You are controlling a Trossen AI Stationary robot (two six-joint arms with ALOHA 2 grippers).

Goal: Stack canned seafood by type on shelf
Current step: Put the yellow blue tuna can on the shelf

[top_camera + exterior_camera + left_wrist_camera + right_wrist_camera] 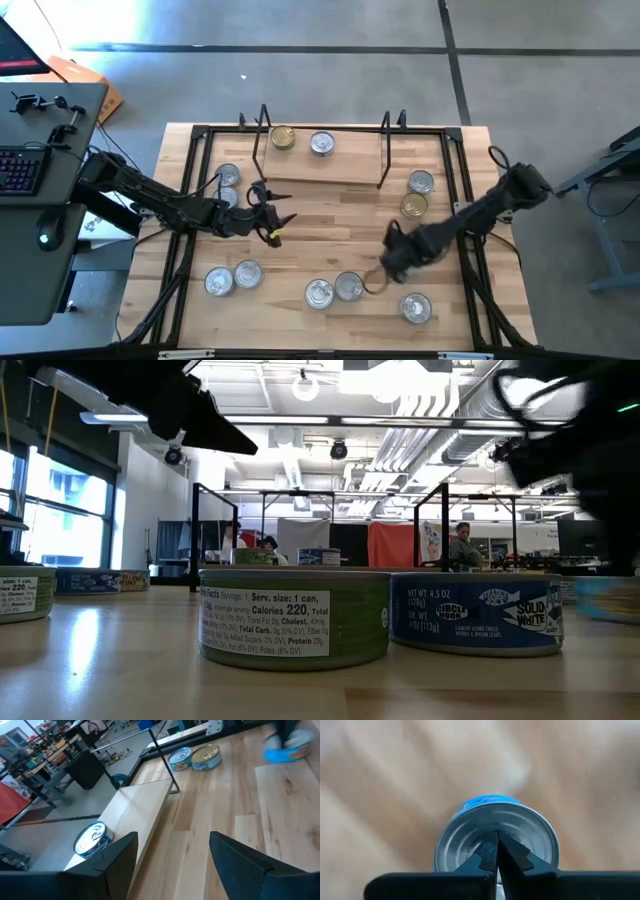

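On the table, the shelf carries a gold-lidded tin and a silver-lidded tin side by side. The right claw, fingers pressed together, moves a blue-sided silver-lidded tin by its top, well in front of the shelf. The left claw stands wide and empty, just off the shelf's left front corner.

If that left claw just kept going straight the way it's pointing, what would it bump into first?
Probably nothing soon. The left gripper, fingers open, points across bare tabletop. Farther along that line sit two tins, one silver-lidded and one gold-lidded; which comes first is unclear.
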